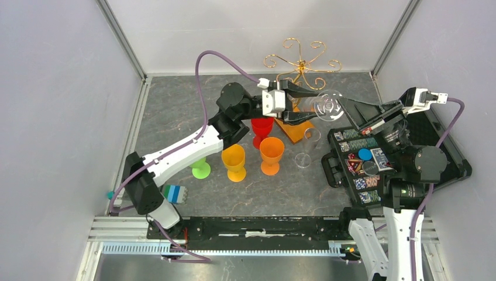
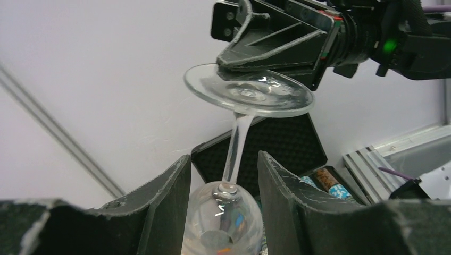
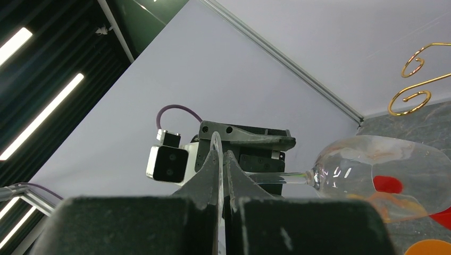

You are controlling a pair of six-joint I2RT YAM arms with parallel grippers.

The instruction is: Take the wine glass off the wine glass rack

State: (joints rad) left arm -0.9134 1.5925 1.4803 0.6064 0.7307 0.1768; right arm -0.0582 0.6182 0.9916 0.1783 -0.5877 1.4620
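Observation:
The clear wine glass (image 1: 329,105) hangs in the air, upside down, just right of the gold wire rack (image 1: 301,61) and clear of its curled arms. My left gripper (image 1: 313,104) straddles the bowl; in the left wrist view its fingers (image 2: 165,202) close in on both sides of the bowl (image 2: 223,223). My right gripper (image 1: 346,105) is shut on the rim of the glass's foot (image 2: 247,93). The right wrist view shows the foot edge pinched at its gripper (image 3: 222,151), and the bowl (image 3: 383,175) off to the right. The rack's amber base (image 1: 290,129) lies under the left gripper.
Red (image 1: 261,130), orange (image 1: 271,155), yellow (image 1: 234,161) and green (image 1: 200,168) cups stand left of the glass. One more clear glass stands on the table. An open black case of poker chips (image 1: 368,158) lies at the right. Grey walls close in the back and sides.

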